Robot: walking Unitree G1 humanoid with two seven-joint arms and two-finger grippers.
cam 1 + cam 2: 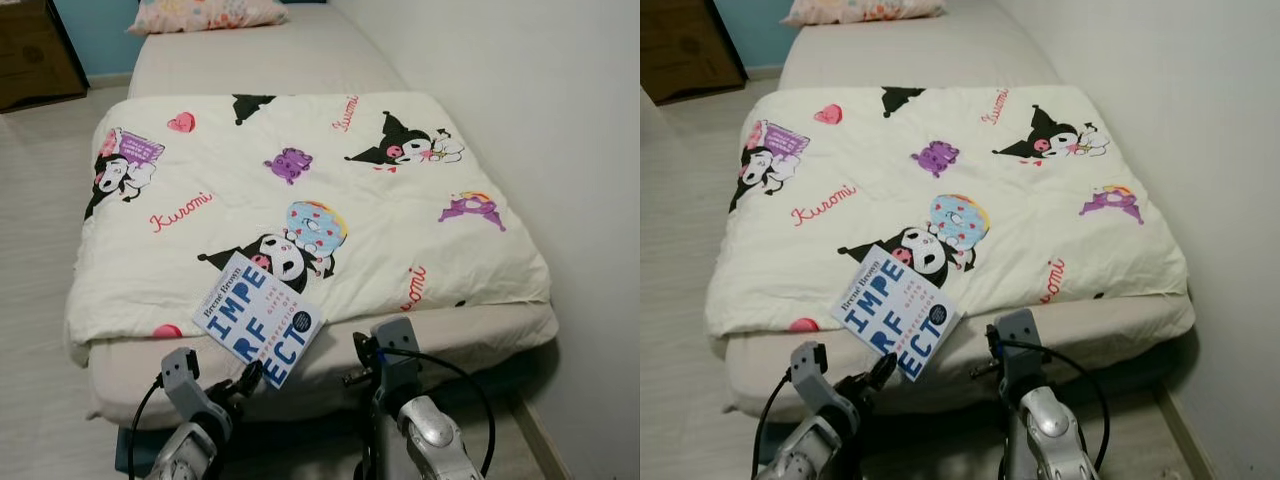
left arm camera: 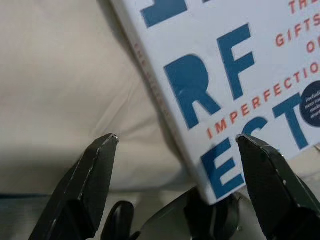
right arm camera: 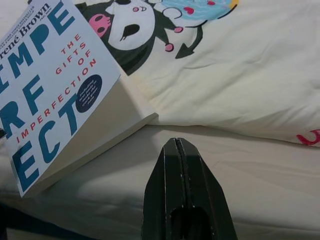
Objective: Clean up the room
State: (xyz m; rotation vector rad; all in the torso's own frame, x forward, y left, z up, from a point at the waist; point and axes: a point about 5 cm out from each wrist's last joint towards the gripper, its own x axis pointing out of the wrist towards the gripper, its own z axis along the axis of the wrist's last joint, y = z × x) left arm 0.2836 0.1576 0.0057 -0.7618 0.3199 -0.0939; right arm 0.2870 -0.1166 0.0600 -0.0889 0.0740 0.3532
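Left eye view: a bed [image 1: 250, 60] runs away from the robot along the right-hand wall, covered at its near end by a cream blanket [image 1: 400, 240] printed with cartoon characters, and a pillow [image 1: 205, 14] lies at the far end. A white book [image 1: 257, 317] with blue letters sits tilted at the blanket's near edge, its lowest corner hanging past the mattress. The left claw [image 1: 248, 378] reaches up to that corner from below. The right arm [image 1: 400, 372] rises just right of the book, near the mattress edge.

Right eye view: a dark wooden cabinet [image 1: 680, 45] stands far left on the pale floor [image 1: 675, 250].

Left wrist view: the left claw's two black fingers [image 2: 85, 185] are spread wide, the book's bottom corner lying between them, not pinched.

Right wrist view: the right claw [image 3: 184, 185] has its fingers pressed together, holding nothing, pointing at the mattress edge beside the book.
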